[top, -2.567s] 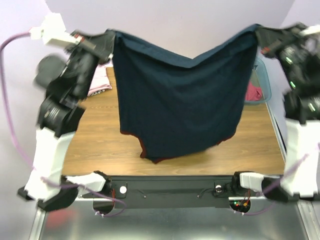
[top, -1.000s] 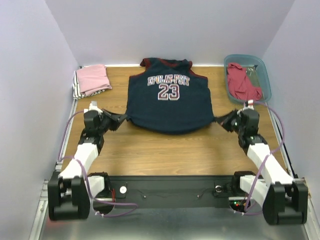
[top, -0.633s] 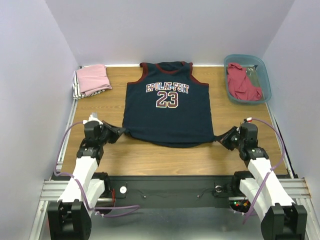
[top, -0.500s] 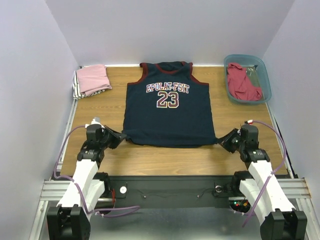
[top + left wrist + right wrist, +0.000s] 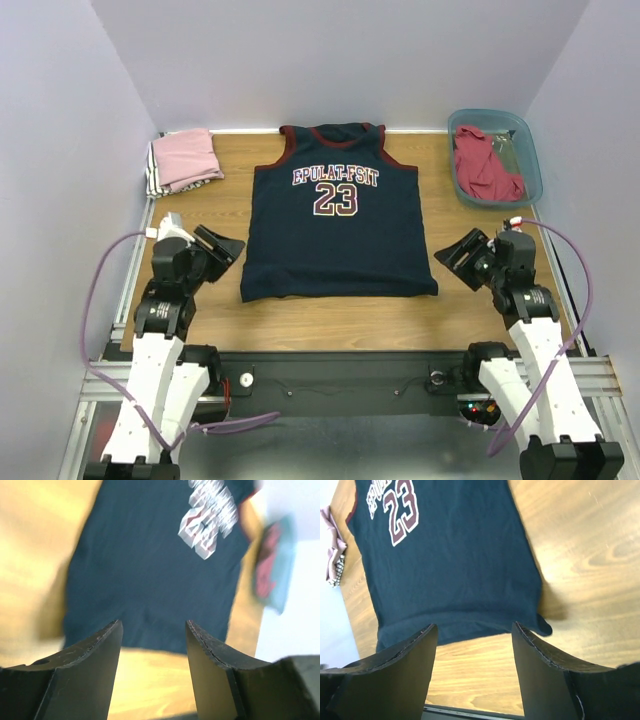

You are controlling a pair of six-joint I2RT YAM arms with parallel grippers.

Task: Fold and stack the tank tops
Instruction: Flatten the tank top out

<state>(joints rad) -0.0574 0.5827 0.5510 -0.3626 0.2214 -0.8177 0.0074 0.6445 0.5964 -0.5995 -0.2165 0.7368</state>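
Note:
The navy jersey (image 5: 338, 225) with maroon trim and a white-outlined maroon "23" lies flat, front up, in the middle of the table, hem toward the arms. My left gripper (image 5: 230, 251) stands open just off its lower left corner, holding nothing. My right gripper (image 5: 448, 258) is open just off the lower right corner. In the left wrist view the jersey (image 5: 150, 565) lies beyond the open gripper (image 5: 152, 625), with bare wood between the fingers. The right wrist view shows the same: jersey (image 5: 450, 565) ahead, gripper (image 5: 475, 627) open over wood. A folded pink tank top (image 5: 185, 158) sits back left. A red one (image 5: 485, 165) is in the bin.
The teal plastic bin (image 5: 531, 160) stands at the back right corner against the wall. The pink top rests on a striped cloth (image 5: 155, 180) by the left wall. Purple walls close in the table on three sides.
Both grippers have opened and let go of the jersey's bottom corners, then lifted clear. The jersey, earlier held up and dragged toward the arms, now lies still and flat.

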